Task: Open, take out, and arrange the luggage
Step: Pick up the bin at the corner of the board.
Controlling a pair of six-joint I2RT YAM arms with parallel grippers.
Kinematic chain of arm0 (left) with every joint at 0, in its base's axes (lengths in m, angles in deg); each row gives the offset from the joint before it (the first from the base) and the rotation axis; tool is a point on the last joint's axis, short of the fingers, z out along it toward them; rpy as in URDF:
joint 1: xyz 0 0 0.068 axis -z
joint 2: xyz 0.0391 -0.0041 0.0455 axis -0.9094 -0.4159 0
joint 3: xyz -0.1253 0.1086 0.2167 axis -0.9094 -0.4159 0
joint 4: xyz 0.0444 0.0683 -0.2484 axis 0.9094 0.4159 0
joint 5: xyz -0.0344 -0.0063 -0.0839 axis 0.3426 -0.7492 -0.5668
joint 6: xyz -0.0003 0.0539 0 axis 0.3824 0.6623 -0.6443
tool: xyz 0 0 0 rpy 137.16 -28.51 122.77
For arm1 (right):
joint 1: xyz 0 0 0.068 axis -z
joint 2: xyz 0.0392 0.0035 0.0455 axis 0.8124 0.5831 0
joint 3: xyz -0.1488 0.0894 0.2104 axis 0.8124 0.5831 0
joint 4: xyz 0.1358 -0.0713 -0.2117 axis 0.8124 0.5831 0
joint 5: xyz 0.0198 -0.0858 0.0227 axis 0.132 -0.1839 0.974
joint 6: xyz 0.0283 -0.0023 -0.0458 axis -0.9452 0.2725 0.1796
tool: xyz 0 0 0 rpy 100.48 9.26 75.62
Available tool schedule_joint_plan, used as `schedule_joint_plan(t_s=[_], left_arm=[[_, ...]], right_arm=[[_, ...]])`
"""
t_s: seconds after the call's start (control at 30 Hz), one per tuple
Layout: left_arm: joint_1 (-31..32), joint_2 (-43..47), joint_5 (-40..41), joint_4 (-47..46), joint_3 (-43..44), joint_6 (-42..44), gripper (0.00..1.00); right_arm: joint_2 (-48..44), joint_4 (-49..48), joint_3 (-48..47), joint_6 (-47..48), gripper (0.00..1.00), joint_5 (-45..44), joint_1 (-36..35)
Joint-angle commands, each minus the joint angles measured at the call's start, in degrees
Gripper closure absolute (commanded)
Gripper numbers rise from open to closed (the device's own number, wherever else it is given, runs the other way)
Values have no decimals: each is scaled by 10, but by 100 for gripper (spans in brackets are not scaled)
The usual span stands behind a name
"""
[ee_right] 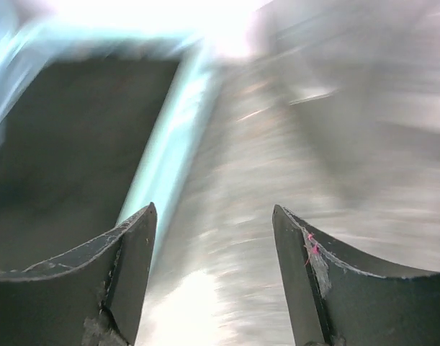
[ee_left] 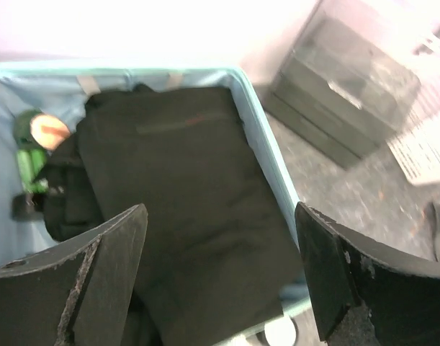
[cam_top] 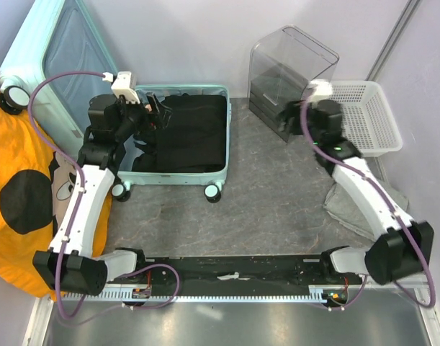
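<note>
No legible text, label, brand or number on the luggage [cam_top: 27, 45] or anything else in view

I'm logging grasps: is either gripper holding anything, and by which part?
Nothing is held: the left gripper is open above black clothing in the luggage; the right gripper is open, empty.
</note>
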Motion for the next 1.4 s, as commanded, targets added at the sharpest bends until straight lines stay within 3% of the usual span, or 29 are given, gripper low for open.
schedule_joint_plan(t_s=[0.0,0.27,0.4,0.5,0.73,1.03,1.23,1.37], left_arm=[[-1,29,-55,19,-50,21,10],[-1,22,-88,3,-102,8,9],[-1,27,-85,1,-107,7,9],[-1,31,-73,1,-110,9,9],[-1,26,-76,1,-111,3,9],[-1,24,-77,1,-112,3,10],[-1,23,-69,1,-114,6,10],[-1,21,-66,1,-114,7,10]], right_arm=[[-43,56,43,1,28,-36,134],[-26,58,52,18,30,-84,260],[33,55,41,47,30,-104,261],[53,35,56,36,31,-66,249],[114,23,43,53,29,-183,238],[222,-45,11,113,29,-184,238],[277,-46,-24,131,45,-174,238],[279,-45,-32,138,67,-200,238]])
